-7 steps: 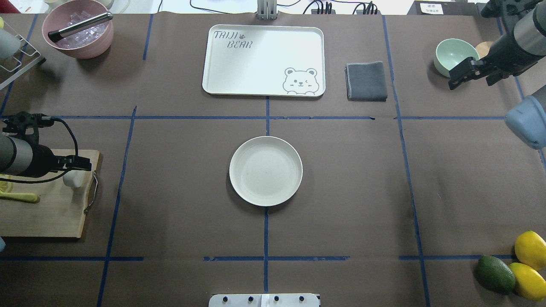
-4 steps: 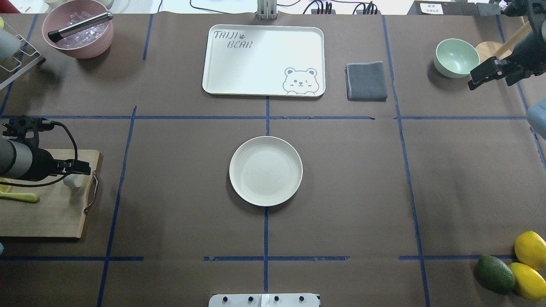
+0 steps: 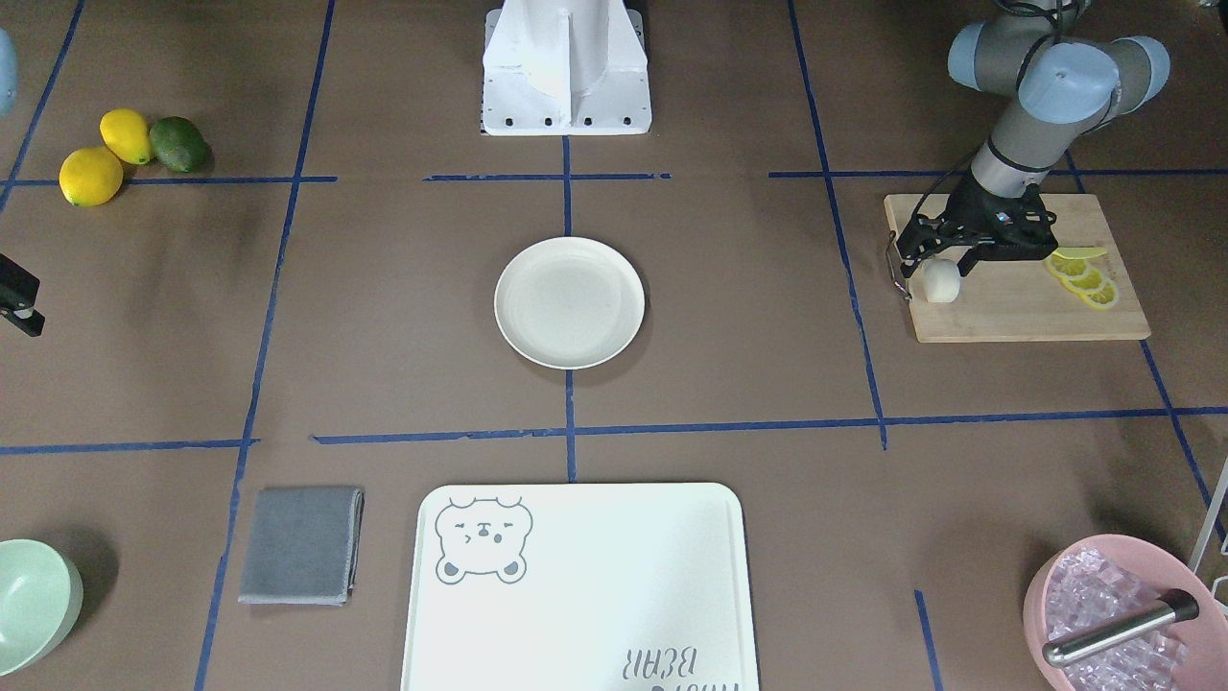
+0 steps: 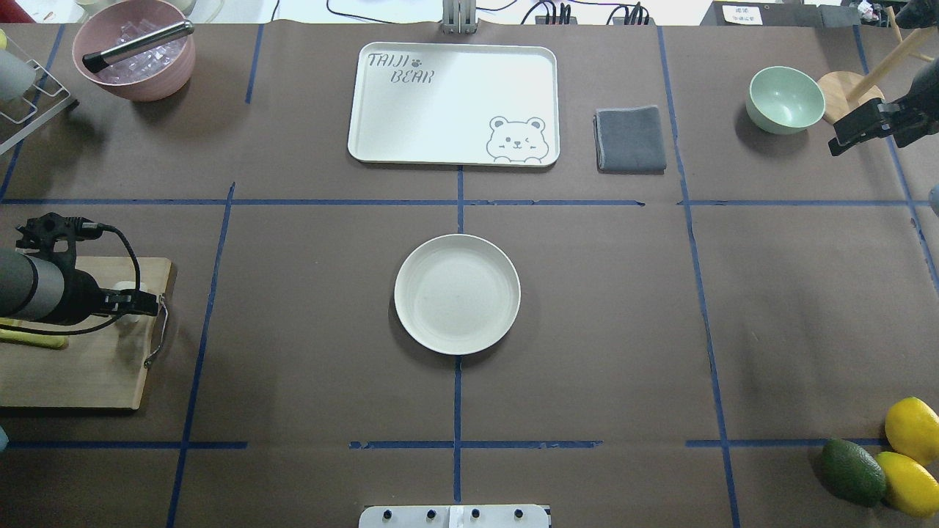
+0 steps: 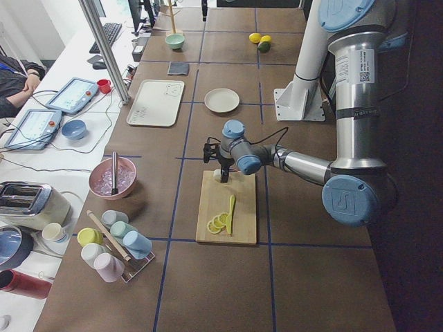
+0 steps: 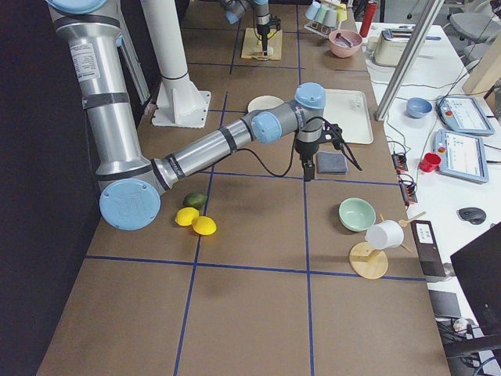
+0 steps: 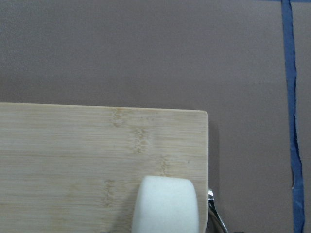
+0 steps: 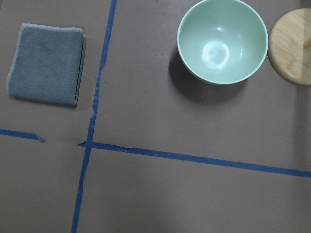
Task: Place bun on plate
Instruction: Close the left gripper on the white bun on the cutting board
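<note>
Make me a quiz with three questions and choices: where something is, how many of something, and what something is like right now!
1. Where is the bun? A) on the bear tray B) on the wooden cutting board C) in the green bowl
2. How many whole lemons are there? A) one B) two C) four
3. The plate is A) empty B) full of ice C) upside down
Answers: B, it sits near the board's edge; B, two yellow ones lie together; A, nothing lies on it.
</note>
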You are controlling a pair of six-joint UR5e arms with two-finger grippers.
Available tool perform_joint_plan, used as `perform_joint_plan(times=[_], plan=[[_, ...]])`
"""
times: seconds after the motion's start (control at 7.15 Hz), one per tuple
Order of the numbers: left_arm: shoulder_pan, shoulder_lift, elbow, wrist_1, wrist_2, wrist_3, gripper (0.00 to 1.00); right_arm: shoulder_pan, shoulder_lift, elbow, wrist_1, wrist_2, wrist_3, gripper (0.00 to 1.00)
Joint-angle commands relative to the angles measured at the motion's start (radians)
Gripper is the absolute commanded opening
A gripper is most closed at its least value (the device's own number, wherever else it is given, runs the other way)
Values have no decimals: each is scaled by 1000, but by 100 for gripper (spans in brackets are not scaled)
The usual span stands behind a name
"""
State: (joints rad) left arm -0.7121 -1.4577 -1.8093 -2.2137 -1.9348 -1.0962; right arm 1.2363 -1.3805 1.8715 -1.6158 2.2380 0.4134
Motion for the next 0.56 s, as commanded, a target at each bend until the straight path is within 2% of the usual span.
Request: perform_joint_plan(times=[0.0, 0.42], plan=[[-1, 23, -10, 2, -1, 5, 75, 6, -3, 9, -3, 0, -4, 100], [-17, 26, -13, 3, -6, 9, 72, 6, -3, 8, -1, -1, -4, 100]])
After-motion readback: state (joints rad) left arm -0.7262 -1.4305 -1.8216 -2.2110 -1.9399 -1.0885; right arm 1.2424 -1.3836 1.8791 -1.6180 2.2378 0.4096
